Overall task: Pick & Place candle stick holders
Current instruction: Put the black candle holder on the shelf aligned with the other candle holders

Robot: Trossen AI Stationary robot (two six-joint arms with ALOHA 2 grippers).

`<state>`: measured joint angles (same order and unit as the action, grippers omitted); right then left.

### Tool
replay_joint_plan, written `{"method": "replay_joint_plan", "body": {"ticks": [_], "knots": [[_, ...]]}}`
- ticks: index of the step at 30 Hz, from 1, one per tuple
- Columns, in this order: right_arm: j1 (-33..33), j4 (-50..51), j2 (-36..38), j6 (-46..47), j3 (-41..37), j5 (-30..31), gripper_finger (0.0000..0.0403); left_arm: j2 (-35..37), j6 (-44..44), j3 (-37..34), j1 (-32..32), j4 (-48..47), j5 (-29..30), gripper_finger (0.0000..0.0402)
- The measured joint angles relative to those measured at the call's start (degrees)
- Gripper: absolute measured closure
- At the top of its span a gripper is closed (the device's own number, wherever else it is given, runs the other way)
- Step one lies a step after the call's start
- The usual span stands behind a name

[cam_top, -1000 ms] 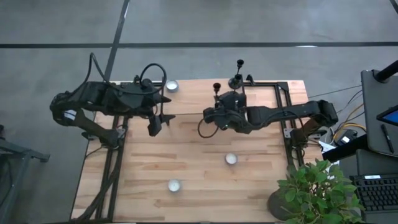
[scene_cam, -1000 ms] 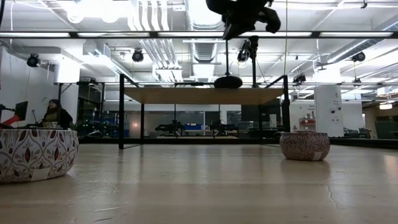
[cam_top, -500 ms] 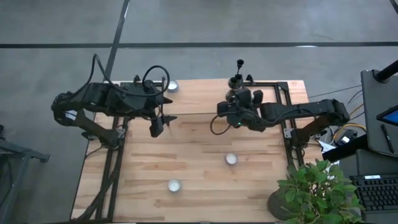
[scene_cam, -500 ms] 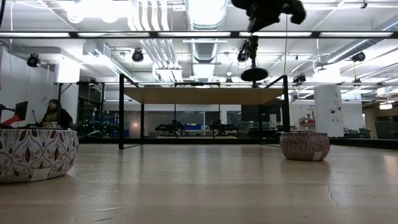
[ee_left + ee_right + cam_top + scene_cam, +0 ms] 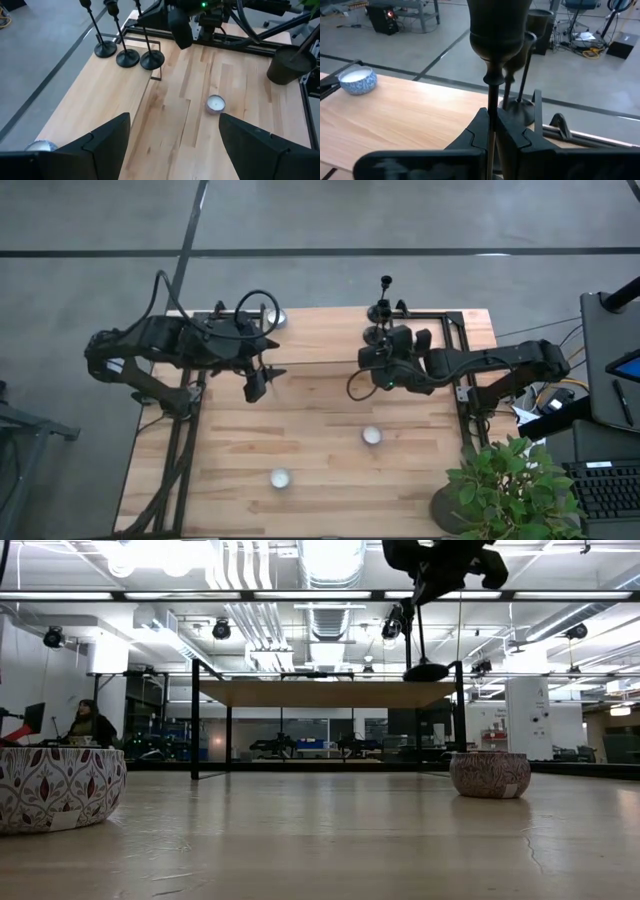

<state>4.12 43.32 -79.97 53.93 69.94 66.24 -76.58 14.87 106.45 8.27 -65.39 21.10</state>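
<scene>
My right gripper (image 5: pixel 372 354) is shut on one black candle stick holder (image 5: pixel 496 35) and holds it in the air near the table's far right part. Its round base (image 5: pixel 427 671) hangs well above the table. The two other holders (image 5: pixel 384 282) (image 5: pixel 380 309) stand upright on their round bases (image 5: pixel 105 48) (image 5: pixel 127 58) at the far edge, just beyond the held one. My left gripper (image 5: pixel 255 387) is open and empty over the table's left part, its fingers wide apart in the left wrist view (image 5: pixel 175 145). My right gripper pinches the holder's thin stem (image 5: pixel 492 102) between its two fingers, a little below the top cup. The fingers come in about level, pointing toward the table's far edge, and lie across the stem. The holder stands upright in the hold, lifted clear.
Three small candles in patterned cups sit on the wood: one right of the middle (image 5: pixel 372 435), one near the front (image 5: pixel 280 477), one at the far left (image 5: pixel 276 318). A black frame (image 5: pixel 445 315) lies at the far right corner. A potted plant (image 5: pixel 510 490) stands by the near right corner.
My right gripper has carried the held holder toward the table's right edge and a little toward the far edge, up to the two standing holders. The holder has stayed upright and clear of the table.
</scene>
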Motion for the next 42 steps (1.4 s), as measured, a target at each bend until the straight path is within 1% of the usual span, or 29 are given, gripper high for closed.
{"method": "replay_joint_plan", "body": {"ticks": [5,13,22,26,31,42], "knots": [[0.0,0.0,0.1,0.6,-1.2,0.2,0.039,0.0,0.2,-0.3,0.0,0.4,0.0,0.0101],[-0.1,0.2,0.1,1.2,-1.9,2.5,0.039,-0.1,0.7,-0.8,0.0,0.3,0.0,0.0101],[0.0,-0.2,0.2,5.7,-4.3,4.6,0.039,-0.1,0.7,-0.8,0.0,0.3,0.0,0.0101],[0.0,-0.1,0.2,5.7,-4.4,5.8,0.039,-0.1,0.7,-0.8,0.0,0.3,0.0,0.0101],[0.0,-0.3,0.1,4.3,-3.9,5.7,0.039,-0.1,0.7,-0.8,0.0,0.2,0.0,0.0101],[0.0,-0.3,0.1,4.1,-4.0,5.8,0.039,-0.1,0.7,-0.9,0.0,0.1,0.0,0.0101]]}}
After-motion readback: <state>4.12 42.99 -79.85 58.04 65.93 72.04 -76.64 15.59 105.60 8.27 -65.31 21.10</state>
